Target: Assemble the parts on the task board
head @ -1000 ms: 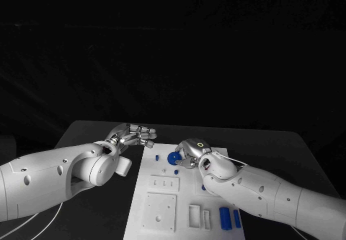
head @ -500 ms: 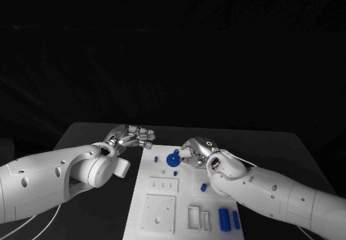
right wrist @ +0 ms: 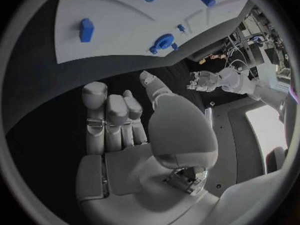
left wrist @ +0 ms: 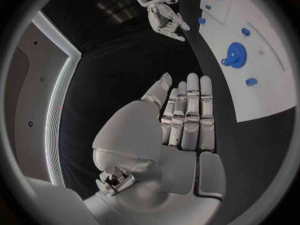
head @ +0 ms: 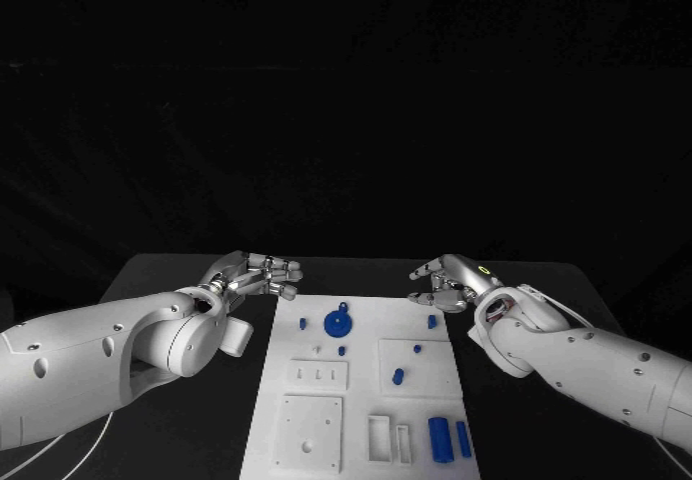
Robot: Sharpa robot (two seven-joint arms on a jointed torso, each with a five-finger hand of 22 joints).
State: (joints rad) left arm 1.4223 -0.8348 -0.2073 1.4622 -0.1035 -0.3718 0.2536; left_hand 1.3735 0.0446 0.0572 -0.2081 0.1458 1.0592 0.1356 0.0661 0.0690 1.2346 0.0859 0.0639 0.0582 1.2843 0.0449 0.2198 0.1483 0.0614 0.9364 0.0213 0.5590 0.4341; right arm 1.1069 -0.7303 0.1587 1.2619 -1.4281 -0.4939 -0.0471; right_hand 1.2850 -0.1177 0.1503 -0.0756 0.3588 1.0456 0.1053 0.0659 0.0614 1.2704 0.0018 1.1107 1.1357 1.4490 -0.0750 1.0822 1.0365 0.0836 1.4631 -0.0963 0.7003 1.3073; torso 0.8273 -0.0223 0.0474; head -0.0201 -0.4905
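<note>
My right hand (head: 450, 281) is released: it holds nothing, fingers loosely curved and apart, above the dark bench (head: 180, 270) just off the far right corner of the task board (head: 361, 400). My left hand (head: 257, 273) is likewise released, fingers extended side by side, empty, off the board's far left corner. On the board, a blue gear (head: 339, 322) stands near the far edge, clear of both hands. Small blue parts (head: 433, 321) lie scattered around it. Two blue bars (head: 449, 438) lie side by side near the board's near right corner
</note>
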